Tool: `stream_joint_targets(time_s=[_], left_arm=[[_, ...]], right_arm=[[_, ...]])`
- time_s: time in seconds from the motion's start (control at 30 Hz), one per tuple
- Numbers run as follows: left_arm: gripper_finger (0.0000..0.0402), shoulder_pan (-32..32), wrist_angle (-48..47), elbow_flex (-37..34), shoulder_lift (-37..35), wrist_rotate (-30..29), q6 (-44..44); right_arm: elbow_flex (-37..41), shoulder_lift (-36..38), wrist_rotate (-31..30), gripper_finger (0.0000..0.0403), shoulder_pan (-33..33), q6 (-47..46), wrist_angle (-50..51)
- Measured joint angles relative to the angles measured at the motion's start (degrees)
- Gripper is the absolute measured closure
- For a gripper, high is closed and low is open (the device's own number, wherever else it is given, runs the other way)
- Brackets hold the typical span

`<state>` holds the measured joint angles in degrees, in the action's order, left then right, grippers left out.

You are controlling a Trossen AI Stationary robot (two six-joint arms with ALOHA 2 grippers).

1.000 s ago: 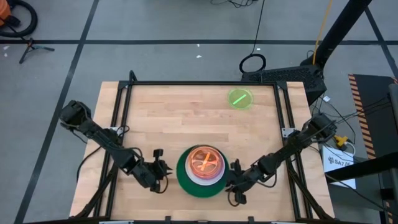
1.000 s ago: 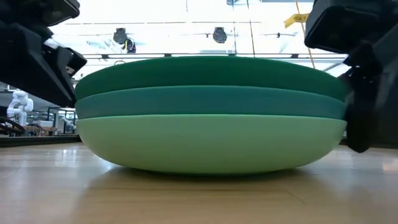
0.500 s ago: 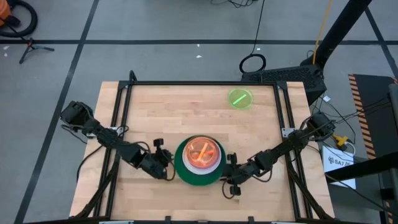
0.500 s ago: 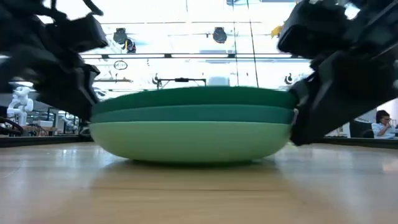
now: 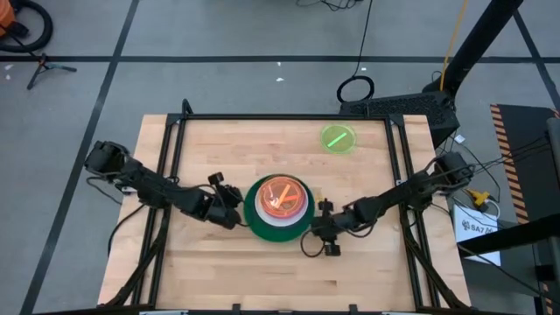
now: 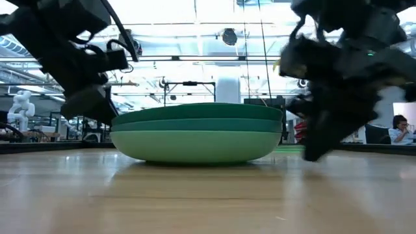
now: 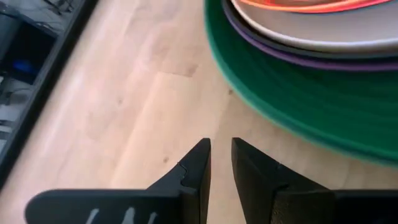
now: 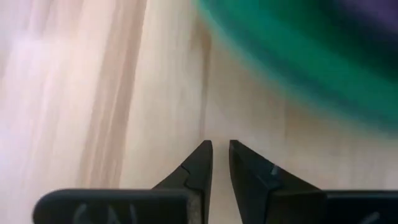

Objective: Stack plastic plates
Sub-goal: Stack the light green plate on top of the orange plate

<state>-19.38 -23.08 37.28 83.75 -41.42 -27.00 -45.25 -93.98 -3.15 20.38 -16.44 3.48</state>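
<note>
The stack of plates [image 5: 278, 208] stands near the middle of the table [image 5: 219, 149], a little toward the front edge. A dark green plate [image 5: 259, 230] is the widest one seen from above; inside it lie a white plate [image 5: 302, 214] and an orange plate [image 5: 278, 197] on top. In the low view, the bottom is a mint plate [image 6: 195, 144] with teal and dark green over it. One lime plate [image 5: 338, 138] lies alone, well apart, near the far right corner.

The left gripper [image 5: 229, 210] is just beside the left rim of the stack, and the right gripper [image 5: 319, 229] is just beside its right rim. Both have their fingers nearly together, with only a thin gap, and hold nothing (each wrist view shows bare wood between the fingers).

The stack is almost complete — only the lime plate seems to be missing.

What could go wrong, in my judgement:
- The two arms are low and close to the rims, so a small sideways move could push the whole stack over the smooth wood.
- The upper plates are light and only rest in each other — a knock on the rim may slide them out of centre.
- The lime plate is thin and lies flat; narrow fingers may slip over its edge and push it away instead of taking it.
- The right arm must go from beside the stack to reach it.
</note>
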Motion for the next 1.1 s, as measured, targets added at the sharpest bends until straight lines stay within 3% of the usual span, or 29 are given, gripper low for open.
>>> stream_joint_targets(time_s=[0.13,0.23,0.37,0.5,0.6,0.7,0.9,1.1], left_arm=[[0.0330,-1.34,-2.96,0.00,-4.34,-1.05,0.33],[0.0330,-2.80,-1.97,0.41,-9.95,-2.69,5.57],[0.0330,-3.87,6.91,0.89,-17.74,-3.30,22.20],[0.0330,-4.38,17.95,1.03,-23.98,-2.95,40.91],[0.0330,-3.96,22.94,1.08,-27.25,-1.84,49.99],[0.0330,-2.81,25.27,1.05,-29.43,-1.62,53.42],[0.0330,-0.18,24.38,1.05,-30.62,-1.58,52.00],[0.0330,1.13,23.75,1.03,-30.65,-1.45,52.35]], right_arm=[[0.04,4.25,1.63,0.0355,-0.07,-5.59,14.97],[0.04,8.60,-3.91,0.0356,-0.21,-10.14,25.52],[0.04,15.58,-19.23,0.0355,-3.08,-13.80,33.25],[0.04,21.66,-23.91,0.0355,-11.02,-13.93,34.33],[0.04,24.13,-23.69,0.0355,-18.62,-14.11,33.84],[0.04,24.90,-20.27,0.0349,-26.71,-14.06,32.69],[-0.01,21.99,-7.82,0.0302,-40.09,-6.17,23.10],[0.00,16.09,-6.62,0.0255,-47.24,3.39,17.02]])
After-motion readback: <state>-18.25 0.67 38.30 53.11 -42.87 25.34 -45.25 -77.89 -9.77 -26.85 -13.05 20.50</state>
